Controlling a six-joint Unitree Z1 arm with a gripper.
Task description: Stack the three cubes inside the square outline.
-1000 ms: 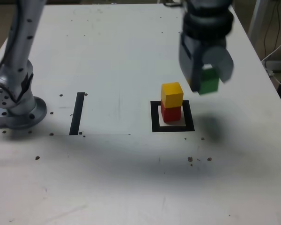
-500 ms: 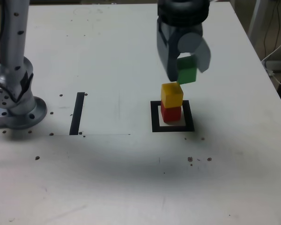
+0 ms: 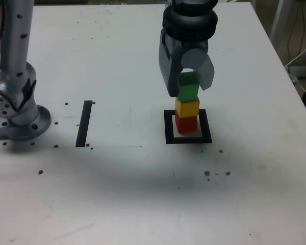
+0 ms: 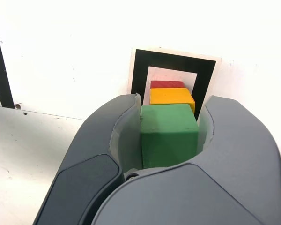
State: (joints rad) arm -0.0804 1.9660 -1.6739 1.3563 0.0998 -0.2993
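**Three cubes in one column over the square outline**

Three cubes line up over the outline (image 3: 188, 140), the black tape frame on the white table (image 3: 117, 194). Inside its white centre sits the red cube (image 3: 186, 124), with the yellow cube (image 3: 187, 108) resting squarely on it. The green cube (image 3: 188, 90) is right above the yellow one; in the exterior view its underside looks to meet the yellow top, though I cannot tell whether it has fully settled.

The gripper (image 3: 187, 84) comes down from above and is clamped on the green cube, one grey jaw on each side. The wrist view shows the same: the green cube (image 4: 169, 135) held between the jaws, the yellow cube (image 4: 171, 97) and a sliver of the red cube (image 4: 166, 84) beyond it, all within the outline (image 4: 141, 70).

On the exterior view's left, well apart from the stack, lies a straight black tape strip (image 3: 84, 123). Farther left stands the arm's silver base (image 3: 16, 109). Small dark specks dot the table nearer the camera. Cables (image 3: 303, 56) hang off the table's right edge.
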